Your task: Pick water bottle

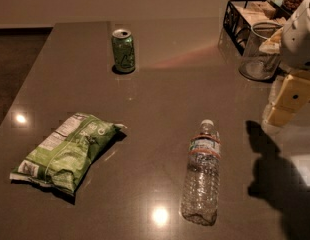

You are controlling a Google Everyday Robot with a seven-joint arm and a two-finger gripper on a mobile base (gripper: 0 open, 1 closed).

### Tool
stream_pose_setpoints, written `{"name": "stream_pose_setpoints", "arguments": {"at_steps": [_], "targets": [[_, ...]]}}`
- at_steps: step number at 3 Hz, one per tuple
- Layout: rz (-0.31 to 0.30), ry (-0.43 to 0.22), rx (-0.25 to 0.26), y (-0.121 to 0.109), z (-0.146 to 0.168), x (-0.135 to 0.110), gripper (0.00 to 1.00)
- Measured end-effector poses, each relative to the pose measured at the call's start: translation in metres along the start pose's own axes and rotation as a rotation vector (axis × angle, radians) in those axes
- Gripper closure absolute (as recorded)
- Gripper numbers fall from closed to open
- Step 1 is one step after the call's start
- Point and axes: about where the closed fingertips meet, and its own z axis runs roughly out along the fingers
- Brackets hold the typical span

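Gripper (286, 106) hangs right of the lying water bottle (201, 176), apart; it is open. Beyond the bottle, glass jar (257, 54) seemingly empty, black basket (234, 15) holding pale packets.

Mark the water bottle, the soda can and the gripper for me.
water bottle (201, 180): camera view, ribbed body.
soda can (123, 52): camera view, green side.
gripper (285, 106): camera view, cream end, at the right edge.

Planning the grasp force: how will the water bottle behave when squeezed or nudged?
The water bottle looks empty and crinkled, so it is probably light and apt to buckle when squeezed. Lying on its side, its round body may roll if nudged sideways. The gripper hangs to its upper right, not touching it.
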Motion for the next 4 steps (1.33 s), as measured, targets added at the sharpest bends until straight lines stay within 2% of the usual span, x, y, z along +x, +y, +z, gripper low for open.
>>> {"name": "stream_pose_setpoints", "arguments": {"at_steps": [1, 2, 3, 4], "targets": [[-0.001, -0.001, 0.002, 0.000, -0.001, 0.000, 0.00], [-0.059, -0.041, -0.011, 0.004, 0.001, -0.010, 0.00], [-0.184, -0.111, -0.051, 0.011, 0.006, -0.030, 0.00], [-0.341, -0.183, -0.111, 0.017, 0.013, -0.048, 0.00]]}}
